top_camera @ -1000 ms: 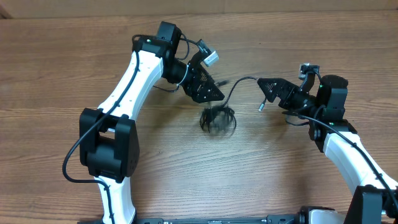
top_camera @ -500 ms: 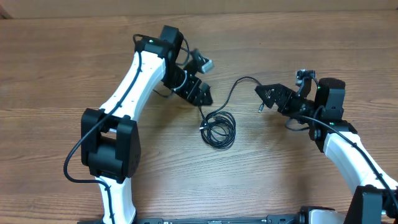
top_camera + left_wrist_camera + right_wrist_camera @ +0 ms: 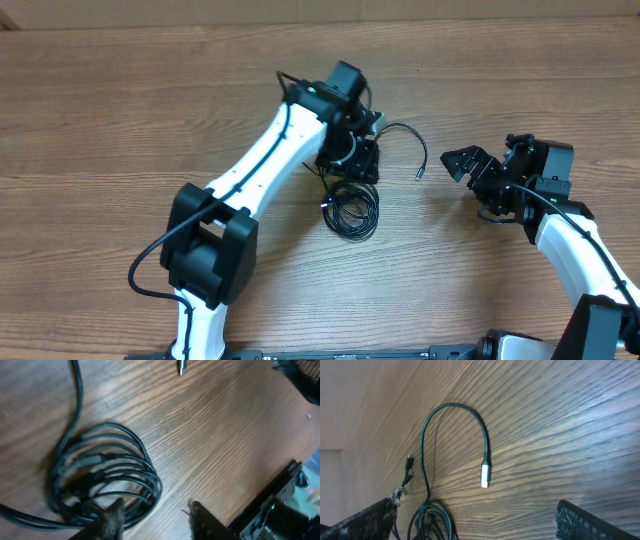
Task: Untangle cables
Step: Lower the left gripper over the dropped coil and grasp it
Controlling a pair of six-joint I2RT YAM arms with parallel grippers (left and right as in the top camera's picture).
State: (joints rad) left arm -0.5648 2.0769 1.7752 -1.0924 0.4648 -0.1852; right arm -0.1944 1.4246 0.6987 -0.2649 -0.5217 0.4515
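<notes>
- From overhead, the left arm point(image 3: 270, 150) is reaching across the wooden table point(image 3: 120, 120) to the middle, and the left claw point(image 3: 350, 172) is hanging right above the upper edge of the cables point(image 3: 352, 212). The cables are lying as a small black coil near the centre of the table. One loose end is arching up and to the right of the coil, ending in a silver plug tip point(image 3: 420, 174) on the bare wood. From here I cannot tell how far apart the left claw's jaws are standing.
- Over on the right, the right claw point(image 3: 462, 163) is gaping wide, holding nothing and pointing toward the plug tip but well apart from it.
- Through the left wrist camera, the cables point(image 3: 100, 480) are filling the left half of the picture as several overlapping loops. The left claw point(image 3: 155, 507) is showing its two fingers point(image 3: 111, 522) at the bottom edge, standing apart. One finger is blurred and overlapping the coil's lower strands, and the other is over bare wood just beside the coil. Nothing is looking pinched. The plug tip point(image 3: 182, 366) is lying at the top edge.
- Through the right wrist camera, the right claw point(image 3: 475, 505) is spread to both bottom corners, empty. Between its fingers the cables point(image 3: 427, 435) are rising in a hooked loop, and the plug tip point(image 3: 484, 475) is pointing down.
</notes>
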